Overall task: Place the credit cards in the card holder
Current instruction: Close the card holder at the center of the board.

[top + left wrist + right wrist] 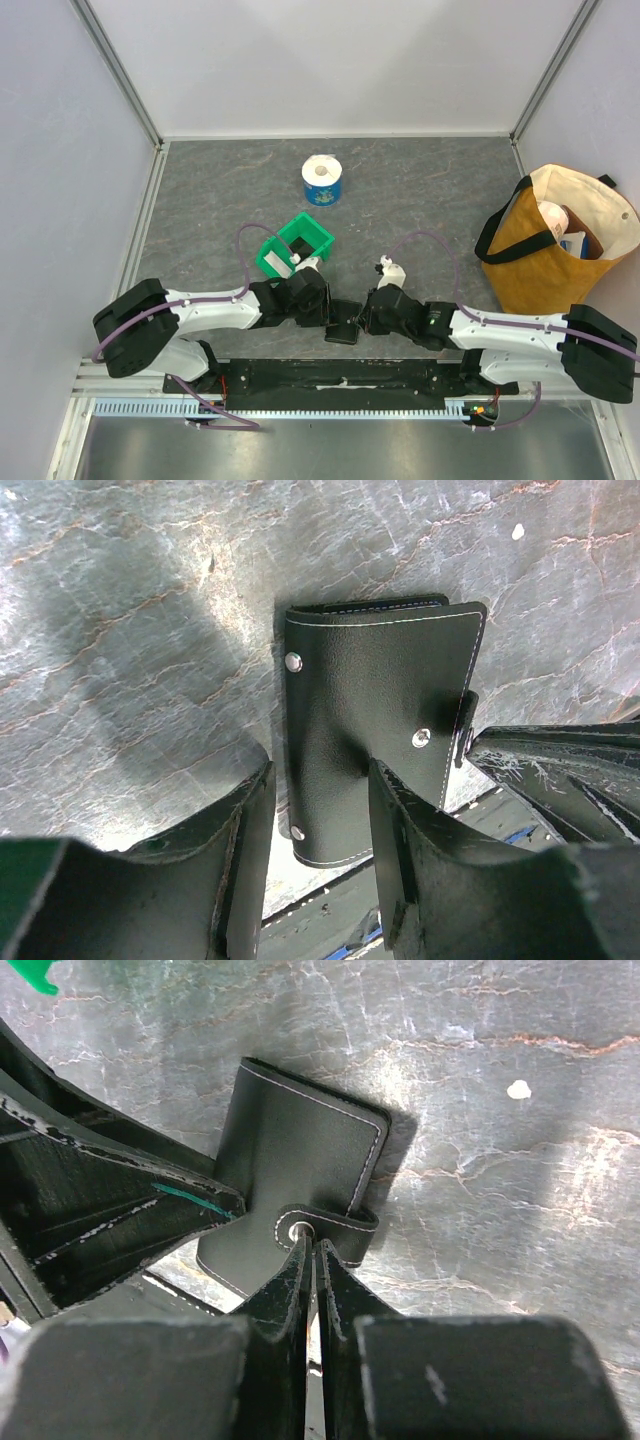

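The card holder [343, 322] is a black stitched wallet lying closed on the grey table, close to its near edge between both arms. My left gripper [320, 770] stands open over its riveted spine end [330, 810], one finger on each side, the left finger apart from the leather. My right gripper [314, 1242] is pinched shut on the wallet's snap tab [335, 1225], its tips at the silver stud. A pale flat card [275, 262] lies inside the green bin [312, 236]. No other card shows.
A toilet paper roll [323, 180] stands at the back centre. A tan and cream tote bag [555, 240] sits at the right wall. A black rail [340, 375] runs just below the table's near edge. White walls enclose three sides.
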Controlling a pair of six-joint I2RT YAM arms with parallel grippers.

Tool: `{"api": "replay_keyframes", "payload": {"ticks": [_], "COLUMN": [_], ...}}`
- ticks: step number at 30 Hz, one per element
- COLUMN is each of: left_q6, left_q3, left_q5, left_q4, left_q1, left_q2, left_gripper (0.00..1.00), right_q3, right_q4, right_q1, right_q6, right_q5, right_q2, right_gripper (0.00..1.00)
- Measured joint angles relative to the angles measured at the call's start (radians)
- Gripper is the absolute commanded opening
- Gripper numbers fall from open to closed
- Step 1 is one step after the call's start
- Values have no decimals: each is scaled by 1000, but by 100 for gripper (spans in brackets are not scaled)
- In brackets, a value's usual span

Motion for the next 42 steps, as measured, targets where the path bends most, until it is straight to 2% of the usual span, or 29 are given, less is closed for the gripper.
{"api": "replay_keyframes", "payload": {"ticks": [30, 42], "left_q6": [0, 0], "left_q3": [0, 0], "left_q5": [2, 2], "left_q4": [26, 30], "left_q1": [0, 0], "left_q2": [14, 20], "left_gripper": [46, 42], "right_q3": [34, 38], "right_q4": [80, 89], "right_q1": [-45, -52], "right_q6": [-55, -65], "right_q5": [-85, -111], "right_q2": [102, 114], "right_gripper": [10, 11]}}
